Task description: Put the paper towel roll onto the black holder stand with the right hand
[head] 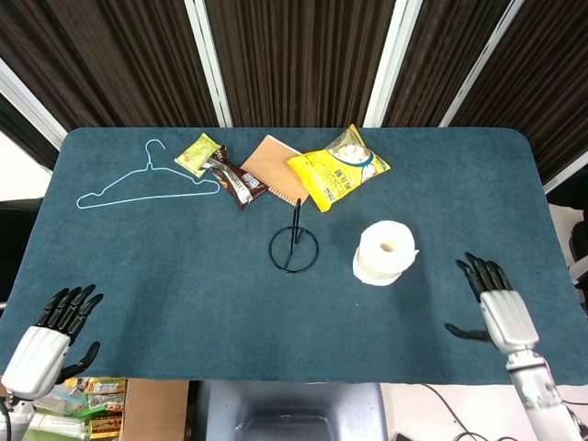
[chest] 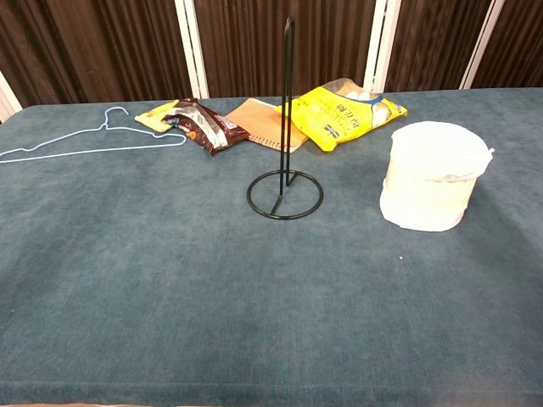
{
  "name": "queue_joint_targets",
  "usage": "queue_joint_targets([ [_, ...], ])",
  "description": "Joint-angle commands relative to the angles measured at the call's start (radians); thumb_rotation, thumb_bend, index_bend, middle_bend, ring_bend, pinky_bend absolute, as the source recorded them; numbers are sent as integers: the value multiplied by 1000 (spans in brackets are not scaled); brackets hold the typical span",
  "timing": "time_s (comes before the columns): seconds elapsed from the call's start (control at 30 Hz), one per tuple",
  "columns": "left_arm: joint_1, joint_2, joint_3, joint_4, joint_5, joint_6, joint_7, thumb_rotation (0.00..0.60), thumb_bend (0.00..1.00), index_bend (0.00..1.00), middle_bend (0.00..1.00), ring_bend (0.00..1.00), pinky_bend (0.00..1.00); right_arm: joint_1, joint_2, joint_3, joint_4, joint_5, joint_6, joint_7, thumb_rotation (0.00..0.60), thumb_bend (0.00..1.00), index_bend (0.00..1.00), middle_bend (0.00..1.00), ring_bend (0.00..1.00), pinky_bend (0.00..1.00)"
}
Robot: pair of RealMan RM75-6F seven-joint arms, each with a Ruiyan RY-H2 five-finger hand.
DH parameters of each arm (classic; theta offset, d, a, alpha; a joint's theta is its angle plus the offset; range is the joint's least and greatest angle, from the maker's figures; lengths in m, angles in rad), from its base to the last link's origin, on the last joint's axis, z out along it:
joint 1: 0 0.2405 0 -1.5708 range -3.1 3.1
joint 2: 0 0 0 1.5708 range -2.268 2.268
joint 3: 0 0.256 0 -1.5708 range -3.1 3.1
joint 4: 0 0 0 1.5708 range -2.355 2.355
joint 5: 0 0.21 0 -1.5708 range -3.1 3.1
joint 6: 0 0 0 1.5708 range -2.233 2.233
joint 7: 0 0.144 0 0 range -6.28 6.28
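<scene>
A white paper towel roll [head: 386, 252] [chest: 431, 176] stands upright on the blue table, right of centre. The black holder stand [head: 294, 245] [chest: 285, 181], a ring base with a tall thin rod, stands just left of the roll and apart from it. My right hand [head: 492, 305] hovers over the table's front right corner, fingers spread and holding nothing, well to the right of the roll. At the front left corner my left hand [head: 50, 333] is also spread and holds nothing. The chest view shows neither hand.
Along the far side lie a light blue wire hanger [head: 142, 184], a green packet [head: 197, 152], a brown snack packet [head: 231, 178], a tan notebook [head: 273, 165] and a yellow chip bag [head: 338, 169]. The table's front edge [head: 294, 377] runs near both hands.
</scene>
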Motion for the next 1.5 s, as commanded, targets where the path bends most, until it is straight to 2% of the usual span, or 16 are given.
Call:
queue_joint_targets([
  [0.03,-2,-2,0,-1,-3,-6,6,600,428,0,7,0,85,130,24,80,2,128,-184,73,600,165,0,0,0,0],
  [0.17,-1,-2,0,-3,-9,-9,13,600,427,0,7,0,85,181,4,103,11,158,-232,53,600,116,0,0,0,0],
  [0.23,6,1,-3,-3,-13,5,9,600,427,0,8,0,85,231,-22,124,15,204,-285,9,600,105,0,0,0,0],
  [0.43,8,5,-4,1,-21,8,-4,600,430,0,8,0,85,286,-39,146,11,339,-331,-92,600,101,0,0,0,0],
  [0.67,8,6,-4,0,-17,11,-6,600,428,0,7,0,86,354,-64,150,27,462,-395,-161,600,102,0,0,0,0],
  [1.1,7,6,-6,0,-25,6,-4,600,428,0,7,0,86,450,-124,136,96,632,-495,-194,600,102,0,0,0,0],
  [1.37,6,5,-8,1,-30,3,-5,600,428,0,7,0,86,496,-153,121,123,692,-513,-209,600,102,4,1,0,0],
  [1.43,5,5,-9,0,-31,2,-6,600,428,0,7,0,86,501,-161,118,127,694,-499,-215,600,105,99,68,3,0],
  [1.5,5,6,-9,0,-31,1,-6,600,430,0,7,0,87,502,-173,118,130,704,-476,-219,600,151,313,219,77,9],
])
